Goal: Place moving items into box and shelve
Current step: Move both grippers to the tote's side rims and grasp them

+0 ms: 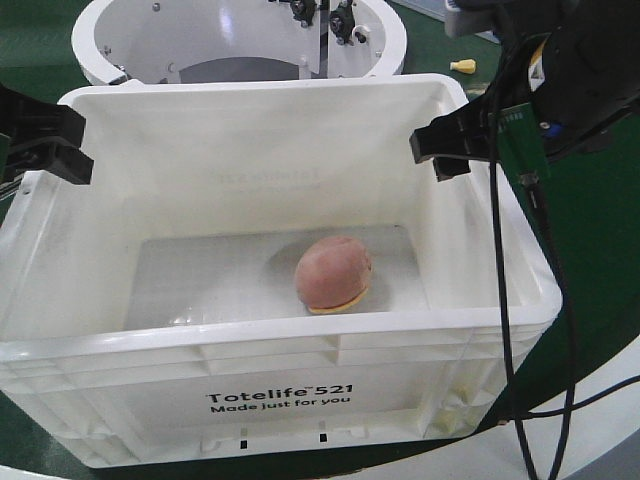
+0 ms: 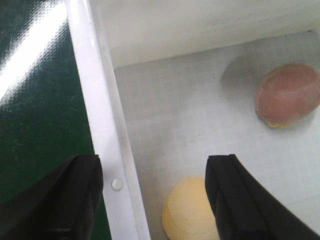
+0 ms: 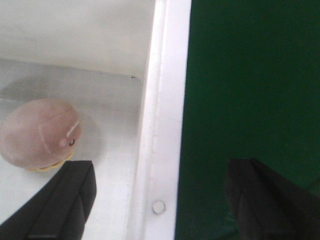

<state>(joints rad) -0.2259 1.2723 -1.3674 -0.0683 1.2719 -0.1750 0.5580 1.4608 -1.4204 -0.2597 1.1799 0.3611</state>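
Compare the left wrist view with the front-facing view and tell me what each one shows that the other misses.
Only the left wrist view shows the cream-yellow bun, lying in the box by its left wall. Only the front view shows the Totelife print and the white ring fixture behind the box. Both show the box, the pinkish-brown ball inside it, and the open left gripper straddling the left wall.

The front view looks down at a slant from in front, taking in the whole box (image 1: 300,335). Each wrist view hangs just above one side rim, facing down, with the rim running up the frame. All three share the box floor and the pink ball (image 1: 333,273).
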